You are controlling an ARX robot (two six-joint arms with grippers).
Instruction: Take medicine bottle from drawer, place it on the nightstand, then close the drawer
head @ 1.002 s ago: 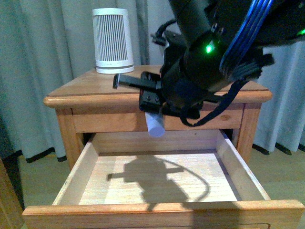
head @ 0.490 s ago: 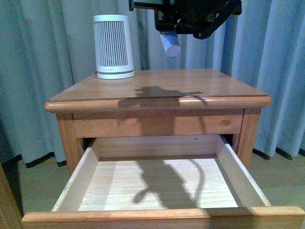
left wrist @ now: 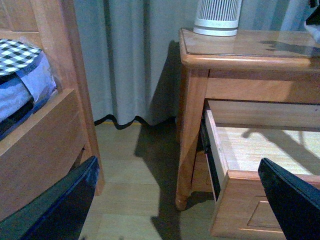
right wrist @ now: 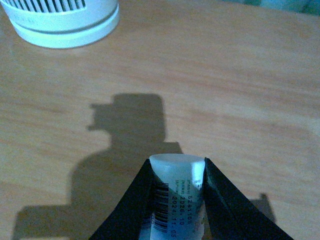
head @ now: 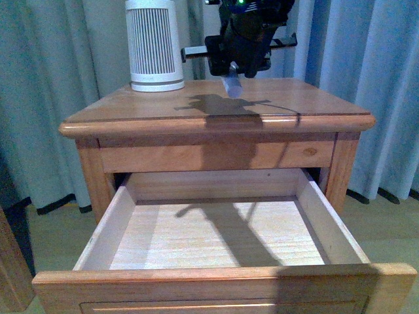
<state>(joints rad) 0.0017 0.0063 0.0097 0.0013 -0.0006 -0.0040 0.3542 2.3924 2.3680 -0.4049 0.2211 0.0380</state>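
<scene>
From the front: grips the bottle [head: 232,86] in the right hand [head: 230,73], tilted, lower end hanging low over the nightstand [head: 294,104] near the back middle of its top, with a shadow right beneath; cannot tell whether touching the wood. Stands a ribbed white cylinder [head: 154,46] at the back left corner, well apart from the bottle. Leaves the drawer [head: 216,275] pulled far out below, pale wood bottom showing, only shadow across it. Hangs a blue curtain [head: 59,78] behind. From the left wrist: spreads the left hand [left wrist: 177,167] wide, dark fingers [left wrist: 70,200] at either lower corner with nothing between them, out beside the nightstand [left wrist: 235,55] and above the floor [left wrist: 135,200]. Shows the drawer [left wrist: 220,160] open from the side, the cylinder [left wrist: 217,15] on top, a wooden bed frame [left wrist: 45,135] with checked cloth [left wrist: 15,50] across the gap, the curtain [left wrist: 125,60] beyond. From the right wrist: pinches the bottle [right wrist: 177,192] between the two black fingers [right wrist: 127,210] of the right hand [right wrist: 178,162] – barcode and printed digits facing the camera, rounded white end pointing at the nightstand top [right wrist: 240,75]. Casts the hand's shadow on the wood just ahead – the cylinder's base [right wrist: 65,25] further off at one corner.
</scene>
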